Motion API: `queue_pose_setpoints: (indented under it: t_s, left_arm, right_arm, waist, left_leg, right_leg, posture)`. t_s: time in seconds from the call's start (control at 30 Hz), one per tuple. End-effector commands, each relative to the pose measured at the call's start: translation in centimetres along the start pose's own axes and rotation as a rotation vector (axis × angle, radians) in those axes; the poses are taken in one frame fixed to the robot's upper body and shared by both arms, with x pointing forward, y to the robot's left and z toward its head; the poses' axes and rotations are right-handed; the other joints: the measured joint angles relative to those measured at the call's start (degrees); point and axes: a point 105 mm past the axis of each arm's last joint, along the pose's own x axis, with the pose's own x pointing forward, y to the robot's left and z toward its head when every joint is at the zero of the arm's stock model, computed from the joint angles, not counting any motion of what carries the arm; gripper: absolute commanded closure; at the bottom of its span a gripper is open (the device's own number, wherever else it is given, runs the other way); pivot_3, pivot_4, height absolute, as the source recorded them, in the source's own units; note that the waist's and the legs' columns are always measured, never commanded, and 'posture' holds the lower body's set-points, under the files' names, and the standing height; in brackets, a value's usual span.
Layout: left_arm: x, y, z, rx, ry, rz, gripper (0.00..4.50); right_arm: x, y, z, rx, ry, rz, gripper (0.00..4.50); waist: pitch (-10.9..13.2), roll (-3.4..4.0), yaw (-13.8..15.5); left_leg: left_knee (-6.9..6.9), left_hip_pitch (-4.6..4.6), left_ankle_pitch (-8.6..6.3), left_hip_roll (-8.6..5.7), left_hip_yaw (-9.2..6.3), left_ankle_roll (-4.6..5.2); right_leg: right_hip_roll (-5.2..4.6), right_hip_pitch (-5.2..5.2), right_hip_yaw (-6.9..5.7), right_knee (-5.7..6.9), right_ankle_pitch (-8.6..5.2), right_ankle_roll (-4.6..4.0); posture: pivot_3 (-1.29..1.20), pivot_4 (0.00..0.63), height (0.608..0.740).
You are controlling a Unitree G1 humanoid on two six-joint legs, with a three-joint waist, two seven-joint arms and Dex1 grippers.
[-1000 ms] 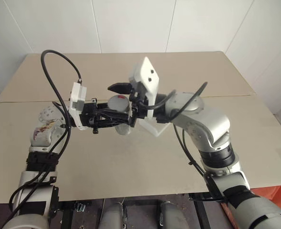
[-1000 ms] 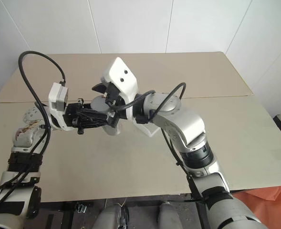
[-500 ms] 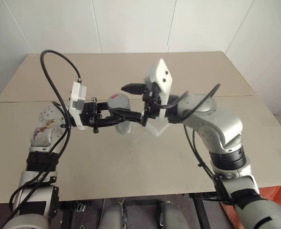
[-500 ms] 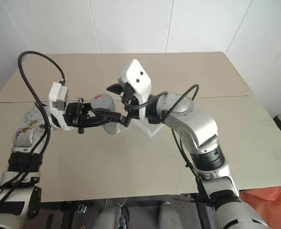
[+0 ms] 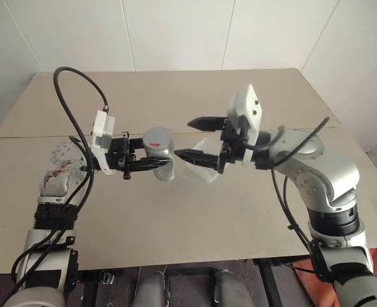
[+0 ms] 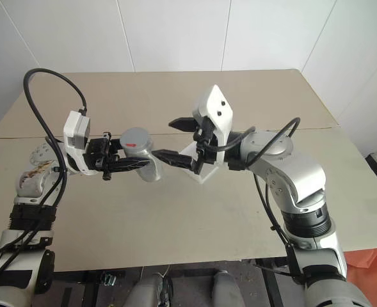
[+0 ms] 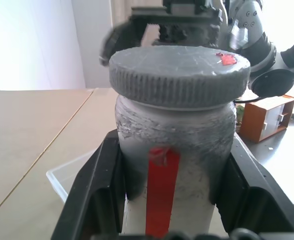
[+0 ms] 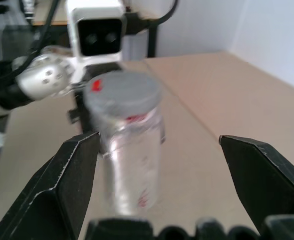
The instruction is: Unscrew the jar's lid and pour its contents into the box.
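My left gripper (image 5: 163,160) is shut on the silvery-grey jar (image 5: 159,155), holding it upright above the table. Its black fingers (image 7: 94,190) clamp the jar (image 7: 174,150) on both sides of the red mark. The grey lid (image 7: 179,67) with its small red mark sits on top of the jar. My right gripper (image 5: 198,136) hangs open just right of the lid (image 5: 157,137), apart from it, with nothing between its fingers (image 8: 62,185). The clear box (image 6: 198,173) lies on the table under the right gripper, partly hidden by it. The contents are hidden inside the jar.
The beige table (image 5: 175,217) has a seam running across it behind the arms. Bare tabletop lies in front of and to both sides of the box. An orange object (image 5: 372,256) sits off the table's front right corner.
My right gripper has pulled away from the lid toward the right, still open. The jar stays put in my left gripper with the lid on it.
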Motion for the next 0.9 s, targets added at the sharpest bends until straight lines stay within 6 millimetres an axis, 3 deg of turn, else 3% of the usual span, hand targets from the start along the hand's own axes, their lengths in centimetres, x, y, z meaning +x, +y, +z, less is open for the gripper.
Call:
queue_pose_setpoints:
  t_s: [0.03, 0.27, 0.63, 0.83, 0.9]
  left_arm:
    - [-0.1, 0.1, 1.0, 0.05, -0.007, -0.002, 2.31]
    - [0.0, 0.1, 0.9, 0.056, 0.001, -0.003, 2.31]
    - [0.1, 0.2, 1.0, 0.064, 0.006, -0.009, 2.31]
    - [0.0, 0.1, 0.9, 0.067, 0.009, -0.006, 2.31]
    - [0.0, 0.1, 0.9, 0.07, 0.011, -0.005, 2.31]
  right_arm:
    - [-0.1, 1.1, 1.5, -0.071, -0.049, 0.052, 0.05]
    - [0.8, 0.8, 2.7, -0.071, -0.073, 0.041, 0.05]
    - [4.0, 1.0, 2.6, -0.046, -0.053, 0.055, 0.05]
    - [4.4, 0.8, 2.7, -0.016, -0.061, 0.064, 0.05]
    - [4.3, 0.8, 2.7, -0.006, -0.062, 0.074, 0.44]
  waist:
    - [0.0, 0.0, 0.0]
    - [0.0, 0.0, -0.03]
    - [0.0, 0.0, 0.05]
    - [0.0, 0.0, 0.06]
    - [0.0, 0.0, 0.02]
  left_leg:
    - [0.0, 0.0, 0.0, 0.0, 0.0, 0.0]
    - [0.0, 0.0, 0.0, 0.0, -0.01, -0.01]
    - [0.01, 0.0, 0.01, -0.01, 0.0, -0.01]
    - [0.01, 0.0, 0.01, -0.01, 0.0, -0.01]
    - [0.01, 0.0, 0.01, -0.01, 0.0, -0.01]
  right_leg:
    - [0.0, 0.0, 0.0, 0.01, 0.0, 0.0]
    - [0.0, 0.0, 0.0, 0.01, 0.0, 0.0]
    - [0.0, 0.0, 0.0, 0.01, 0.0, 0.0]
    - [0.0, 0.0, -0.01, 0.01, 0.0, 0.0]
    - [0.0, 0.0, -0.01, 0.01, 0.0, 0.0]
  posture:
    - [0.0, 0.15, 0.74]
    - [0.0, 0.15, 0.74]
    - [0.0, 0.15, 0.74]
    - [0.0, 0.15, 0.74]
    - [0.0, 0.15, 0.74]
